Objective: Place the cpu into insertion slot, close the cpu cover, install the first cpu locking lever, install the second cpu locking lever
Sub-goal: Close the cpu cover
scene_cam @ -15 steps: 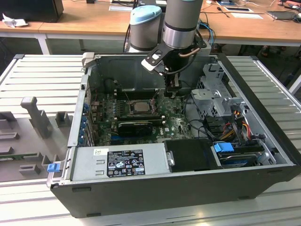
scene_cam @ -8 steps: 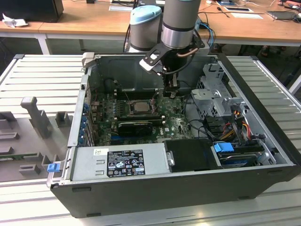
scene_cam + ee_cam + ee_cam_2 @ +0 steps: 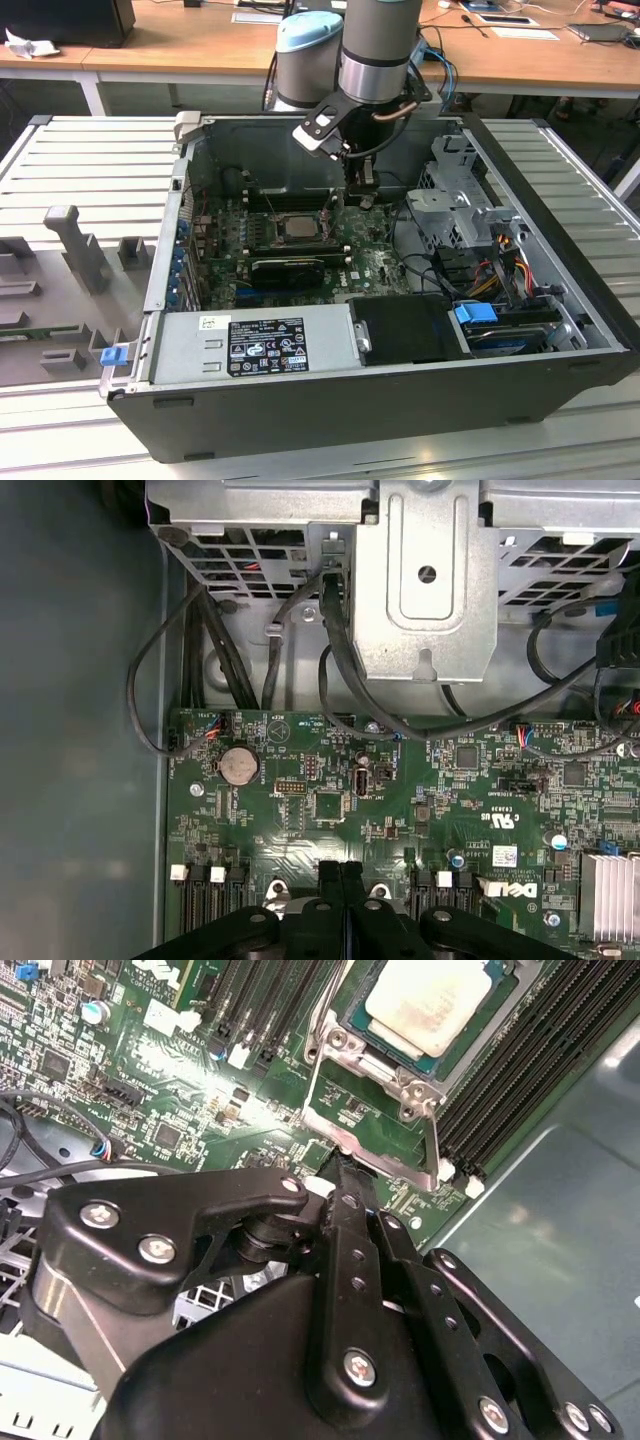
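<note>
The cpu (image 3: 297,226) lies silver side up in the insertion slot (image 3: 271,230) on the green board inside the open computer case; it is also seen in the second wrist view (image 3: 430,1005). The cpu cover (image 3: 345,1045), a metal frame, stands open beside the chip, which lies uncovered. A thin locking lever (image 3: 436,1150) runs along one side of the socket. My gripper (image 3: 363,192) hangs just to the exterior view's right of the socket. Its fingers (image 3: 331,882) are pressed together with nothing between them, and their tip (image 3: 345,1172) sits at the frame's edge.
Memory slots (image 3: 520,1070) flank the socket. A black expansion card (image 3: 290,268) lies in front of it, with the power supply (image 3: 270,345) at the case front. A metal drive cage (image 3: 425,580) and loose cables (image 3: 330,630) stand to the exterior view's right of the gripper.
</note>
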